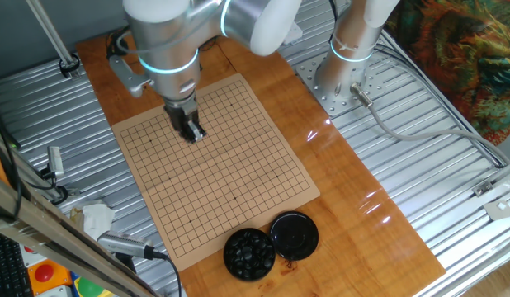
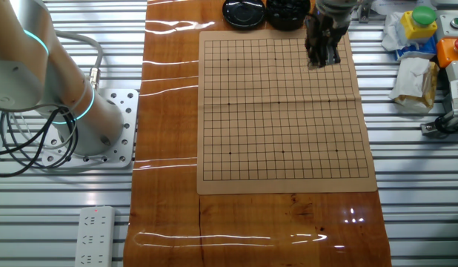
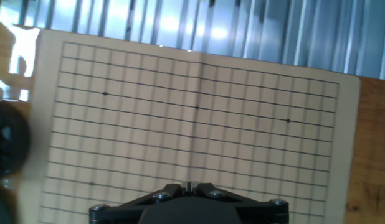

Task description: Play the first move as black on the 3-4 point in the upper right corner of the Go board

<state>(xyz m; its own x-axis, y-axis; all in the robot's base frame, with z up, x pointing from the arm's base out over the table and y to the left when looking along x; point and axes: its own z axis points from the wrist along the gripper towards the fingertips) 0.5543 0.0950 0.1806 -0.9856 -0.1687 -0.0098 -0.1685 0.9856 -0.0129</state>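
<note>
The Go board (image 1: 238, 177) (image 2: 281, 111) (image 3: 199, 124) lies on the wooden table with no stone on its grid. My gripper (image 1: 191, 132) (image 2: 322, 58) (image 3: 188, 185) hangs well above the board with its jaws shut. In the hand view only the fingertips show at the bottom edge, pressed together, and nothing is visible between them. Black stones are visible in both fixed views. A round black bowl (image 1: 249, 252) (image 2: 288, 11) full of black stones stands just off the board's end, and it appears as a dark blur (image 3: 5, 149) at the hand view's left edge.
A flat round black lid (image 1: 295, 233) (image 2: 244, 11) lies beside the bowl. The arm's base (image 1: 346, 78) (image 2: 103, 126) is bolted next to the wooden top. Tools and clutter (image 1: 115, 243) (image 2: 425, 52) lie on the metal surface beside the board.
</note>
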